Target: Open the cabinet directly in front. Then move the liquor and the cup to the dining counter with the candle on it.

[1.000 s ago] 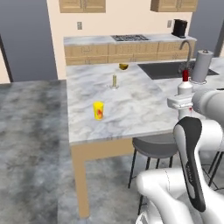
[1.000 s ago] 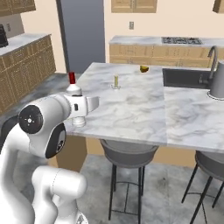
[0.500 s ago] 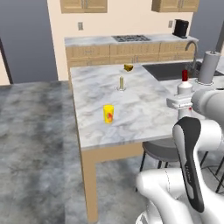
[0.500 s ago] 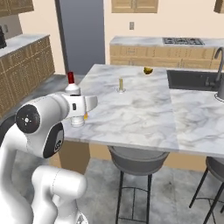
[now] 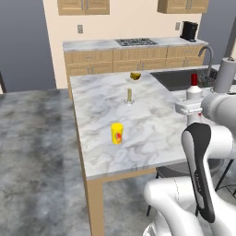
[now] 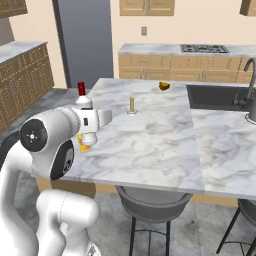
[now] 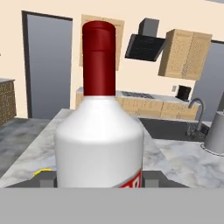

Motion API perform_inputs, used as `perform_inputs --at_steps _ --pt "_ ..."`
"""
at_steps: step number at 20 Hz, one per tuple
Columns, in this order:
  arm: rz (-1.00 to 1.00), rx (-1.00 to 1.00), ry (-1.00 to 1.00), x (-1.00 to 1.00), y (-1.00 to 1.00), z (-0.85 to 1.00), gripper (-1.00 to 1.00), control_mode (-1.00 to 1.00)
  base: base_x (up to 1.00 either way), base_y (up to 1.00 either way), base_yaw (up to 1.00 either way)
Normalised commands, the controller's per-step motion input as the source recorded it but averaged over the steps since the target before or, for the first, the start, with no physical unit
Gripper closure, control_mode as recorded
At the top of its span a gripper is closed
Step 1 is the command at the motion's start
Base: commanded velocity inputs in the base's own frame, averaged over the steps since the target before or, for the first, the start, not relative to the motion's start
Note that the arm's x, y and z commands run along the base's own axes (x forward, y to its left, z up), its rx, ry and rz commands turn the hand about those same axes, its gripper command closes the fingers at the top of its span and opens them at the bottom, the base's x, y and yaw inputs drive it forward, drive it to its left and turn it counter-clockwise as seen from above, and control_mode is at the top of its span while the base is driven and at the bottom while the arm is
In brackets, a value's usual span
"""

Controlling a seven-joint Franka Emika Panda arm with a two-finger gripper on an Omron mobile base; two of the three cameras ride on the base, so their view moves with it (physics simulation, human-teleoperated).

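The gripper point(image 7: 99, 178) pinches the liquor bottle point(image 7: 99, 131), its two dark fingertips point(image 7: 47, 178) pressed against either side of the white body while the red cap stands upright above them. In the left base view the liquor bottle point(image 5: 194, 92) sits in the hand above the right part of the dining counter point(image 5: 152, 133), near the dark sink point(image 5: 177, 78) and its curved faucet point(image 5: 207, 57). From the right base view the same bottle point(image 6: 84, 102) shows over the counter's near left corner, with the yellow cup point(image 6: 85, 144) partly hidden just behind the hand. The cup point(image 5: 117, 133) stands upright on the marble toward the near left edge, its red-orange mark facing the camera. Farther back, the pale-yellow candle point(image 5: 129, 96) stands on its small clear base, well apart from the cup, and a small yellowish bowl point(image 5: 135, 76) rests beyond it near the far edge. A round grey stool point(image 6: 152, 200) is tucked under the counter's near side.
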Motion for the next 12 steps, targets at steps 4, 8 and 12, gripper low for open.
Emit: perform_inputs --at_steps 4,8,12 --pt "0.0 0.0 0.0 0.2 0.01 0.0 1.0 -1.0 0.0 0.0 0.0" --pt "0.01 0.0 0.08 0.54 0.0 -0.01 1.0 -1.0 0.0 0.0 0.0" --pt "0.07 0.0 0.22 0.31 0.0 -0.06 1.0 -1.0 0.0 0.0 0.0"
